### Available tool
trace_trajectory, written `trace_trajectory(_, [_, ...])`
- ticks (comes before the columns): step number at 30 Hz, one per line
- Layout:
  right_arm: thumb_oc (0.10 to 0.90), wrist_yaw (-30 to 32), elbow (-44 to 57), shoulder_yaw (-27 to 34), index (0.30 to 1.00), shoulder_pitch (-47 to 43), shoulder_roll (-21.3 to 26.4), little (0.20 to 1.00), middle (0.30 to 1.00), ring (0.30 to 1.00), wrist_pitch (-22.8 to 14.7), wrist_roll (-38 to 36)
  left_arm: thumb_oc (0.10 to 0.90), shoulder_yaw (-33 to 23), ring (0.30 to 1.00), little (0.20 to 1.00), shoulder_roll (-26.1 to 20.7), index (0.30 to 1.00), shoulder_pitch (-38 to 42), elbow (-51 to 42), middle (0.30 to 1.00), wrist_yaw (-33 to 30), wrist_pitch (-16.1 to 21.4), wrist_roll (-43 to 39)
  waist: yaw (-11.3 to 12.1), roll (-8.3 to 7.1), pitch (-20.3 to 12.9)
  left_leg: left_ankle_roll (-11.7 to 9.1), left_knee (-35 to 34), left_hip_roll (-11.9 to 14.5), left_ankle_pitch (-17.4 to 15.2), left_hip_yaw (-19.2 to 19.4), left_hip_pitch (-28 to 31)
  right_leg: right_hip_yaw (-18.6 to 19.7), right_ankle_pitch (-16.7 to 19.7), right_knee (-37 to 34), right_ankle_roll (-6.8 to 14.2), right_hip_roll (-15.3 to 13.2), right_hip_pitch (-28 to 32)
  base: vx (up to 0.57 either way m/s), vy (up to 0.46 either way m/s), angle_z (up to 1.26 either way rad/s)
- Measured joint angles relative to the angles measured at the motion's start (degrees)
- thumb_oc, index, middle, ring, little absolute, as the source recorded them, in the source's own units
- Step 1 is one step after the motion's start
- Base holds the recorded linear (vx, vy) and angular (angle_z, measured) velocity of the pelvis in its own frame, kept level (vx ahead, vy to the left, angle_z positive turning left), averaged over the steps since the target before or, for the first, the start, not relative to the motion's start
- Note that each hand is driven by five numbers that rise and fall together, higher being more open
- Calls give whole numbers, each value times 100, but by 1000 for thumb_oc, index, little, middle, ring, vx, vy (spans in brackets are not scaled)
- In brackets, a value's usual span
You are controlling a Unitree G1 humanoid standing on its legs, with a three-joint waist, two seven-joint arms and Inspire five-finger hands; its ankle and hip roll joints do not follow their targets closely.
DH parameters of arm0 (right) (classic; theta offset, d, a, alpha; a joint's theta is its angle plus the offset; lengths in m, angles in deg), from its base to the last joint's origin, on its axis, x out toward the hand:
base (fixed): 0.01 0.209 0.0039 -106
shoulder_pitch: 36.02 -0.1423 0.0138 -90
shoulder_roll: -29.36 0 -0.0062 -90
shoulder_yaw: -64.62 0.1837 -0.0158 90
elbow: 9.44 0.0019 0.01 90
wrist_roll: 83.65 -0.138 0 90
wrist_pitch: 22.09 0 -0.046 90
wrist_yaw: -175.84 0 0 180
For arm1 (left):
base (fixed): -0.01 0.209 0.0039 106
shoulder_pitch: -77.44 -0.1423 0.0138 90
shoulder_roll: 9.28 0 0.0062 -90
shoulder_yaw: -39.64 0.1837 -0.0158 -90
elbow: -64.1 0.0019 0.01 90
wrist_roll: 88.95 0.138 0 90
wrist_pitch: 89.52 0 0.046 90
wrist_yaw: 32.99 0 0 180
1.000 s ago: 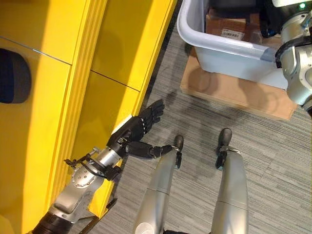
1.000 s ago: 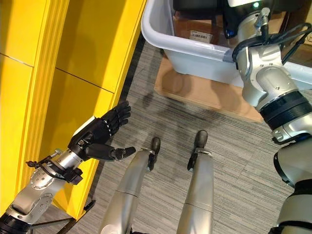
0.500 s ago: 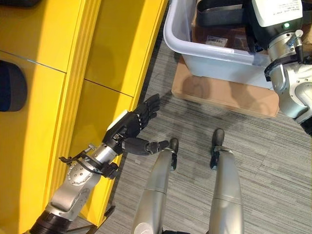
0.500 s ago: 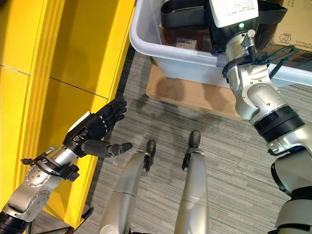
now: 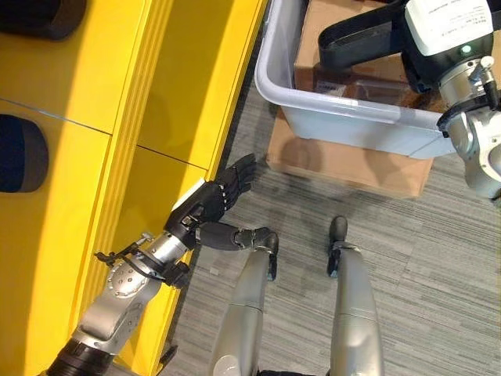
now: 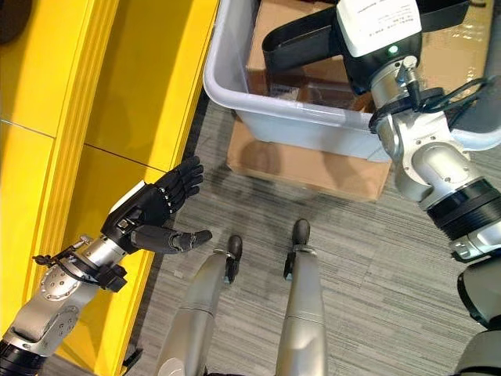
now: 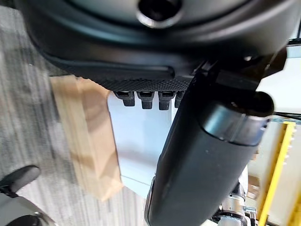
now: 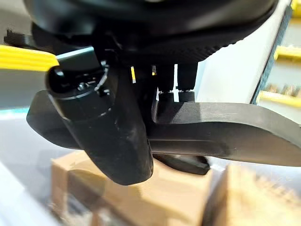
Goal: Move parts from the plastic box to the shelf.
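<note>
My right hand is shut on a long curved black part, thumb on one side and fingers on the other. It holds the part over the pale grey plastic box, above the brown cartons inside. My left hand hangs open and empty, fingers straight, close to the front of the yellow shelf. Two dark rounded parts lie on the shelf at the far left.
The plastic box stands on a flat brown board on grey carpet, to the right of the shelf. Open carpet lies between the shelf front and the box.
The whole picture has shifted, so the camera moved. The black part shows in my right hand, now higher over the box's cartons. My left hand has barely moved.
</note>
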Motion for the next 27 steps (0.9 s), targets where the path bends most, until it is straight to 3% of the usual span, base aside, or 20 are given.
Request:
trace_trajectory(4, [400,-5,-1,-163,300,-69,234,300,300,300,-140,104,900,-107,1000,1000,-20,1000,-4,7,1000,83,0,0,-16,-255,1,-16,-47,64,9,-51,118,-82,24,-90,-33,47,146,21,-70,-1])
trace_trajectory(9, [400,49,-269,-1058,300,-883,574,300,300,300,-596,208,900,-167,1000,1000,-133,1000,-117,29,1000,117,0,-1,2,-491,10,-40,-27,136,19,-178,180,-217,48,-129,-91,111,272,42,-129,4])
trace_trajectory(16, [400,314,-803,-1675,300,-1265,641,300,300,300,-1243,204,900,-166,1000,1000,-365,1000,-349,314,1000,234,5,1,108,-728,7,-41,-45,236,-49,-321,447,-392,-7,-160,-154,176,596,90,-148,3])
trace_trajectory(27, [400,557,-1255,-2235,300,-1609,633,300,300,300,-2332,445,900,-152,1000,1000,-528,1000,-423,463,1000,613,51,4,358,-767,15,-48,-3,270,-45,-557,373,-638,-132,-28,-294,180,588,71,-139,9])
